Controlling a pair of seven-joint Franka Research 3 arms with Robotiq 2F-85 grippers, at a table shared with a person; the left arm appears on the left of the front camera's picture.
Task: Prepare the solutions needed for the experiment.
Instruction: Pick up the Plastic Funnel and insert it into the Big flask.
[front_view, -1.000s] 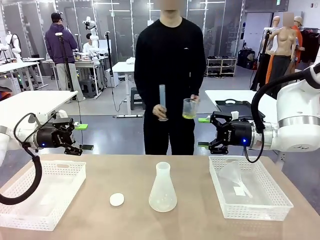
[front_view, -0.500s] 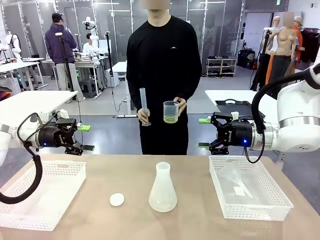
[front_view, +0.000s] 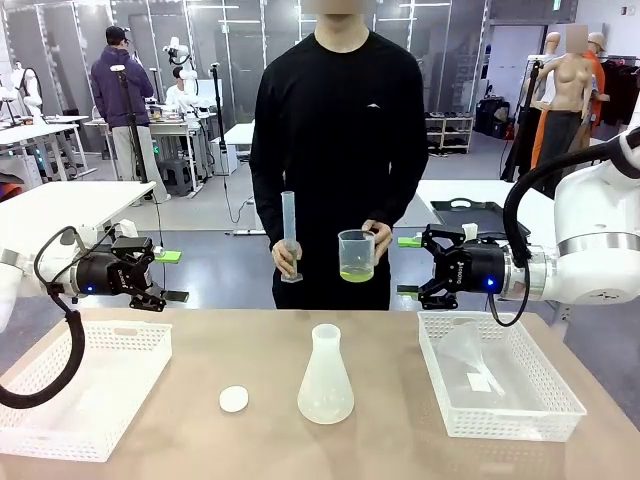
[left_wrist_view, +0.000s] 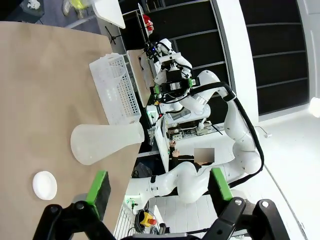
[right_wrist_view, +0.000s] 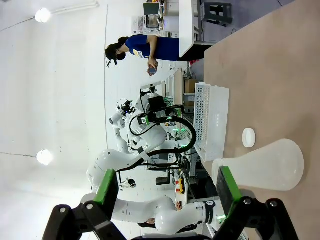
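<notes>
**Shallow solution in a clear beaker, held past the far edge at 12 o'clock**

The solution (front_view: 355, 275) is a thin, pale yellow-green layer at the bottom of a clear beaker (front_view: 356, 250). A person's hand (front_view: 378, 238) holds the beaker in the air beyond the far edge of the tabletop (front_view: 400, 440), at 12 o'clock from the flask (front_view: 326, 377).

With so little liquid I judge it light but quick to slosh. The beaker wall looks smooth and stiff, so probably slippery and perhaps breakable. I would take it across the upper body, above the liquid line, and keep it upright.

The person's other hand (front_view: 288, 258) holds a tall, narrow measuring cylinder (front_view: 289, 225) just beside the beaker, at its 9 o'clock.

My left fingers (front_view: 163, 254) and my right fingers (front_view: 407, 240) are spread wide and empty, hovering near the far edge at 10 and 2 o'clock.

The flask stands upright mid-tabletop and looks easy to tip. A small white disc (front_view: 233, 399) lies at its 9 o'clock. The left basket (front_view: 140, 385) sits farther out at 9 o'clock and the right basket (front_view: 510, 422) at 3 o'clock. The open lanes run between the baskets, on either side of the flask.
</notes>
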